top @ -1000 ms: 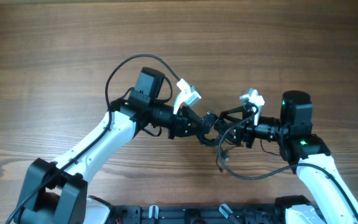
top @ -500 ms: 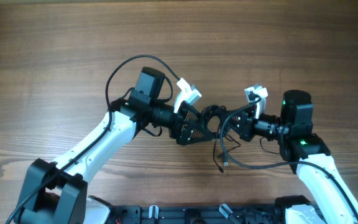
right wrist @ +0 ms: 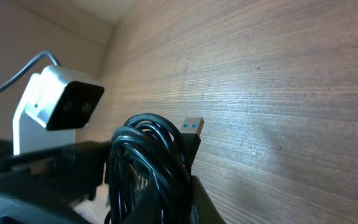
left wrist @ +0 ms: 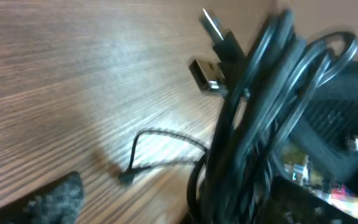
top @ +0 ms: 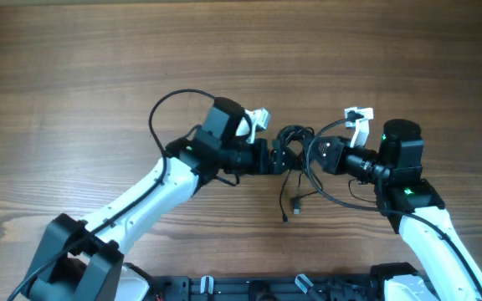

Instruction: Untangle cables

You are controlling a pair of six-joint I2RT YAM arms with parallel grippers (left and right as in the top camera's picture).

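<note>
The cables (top: 292, 140) hang as one tight black bundle between the two arms, lifted off the desk (top: 99, 67) around its middle and a little nearer the robot-side edge. Two loose ends (top: 285, 217) trail down toward the wood. The right gripper (top: 310, 154) is clenched on the bundle, and its wrist view shows the coils packed against its fingers with a USB plug (right wrist: 192, 127) poking out. The left gripper (top: 274, 157) looks released: its one visible finger (left wrist: 58, 194) sits well apart from the strands. The main risk is that the left jaws close on several strands at once, so that pulling would cinch the knot instead of freeing a cord. The plug could also snag inside a loop. If the single right-hand grip slips, the whole clump drops back in a heap.
</note>
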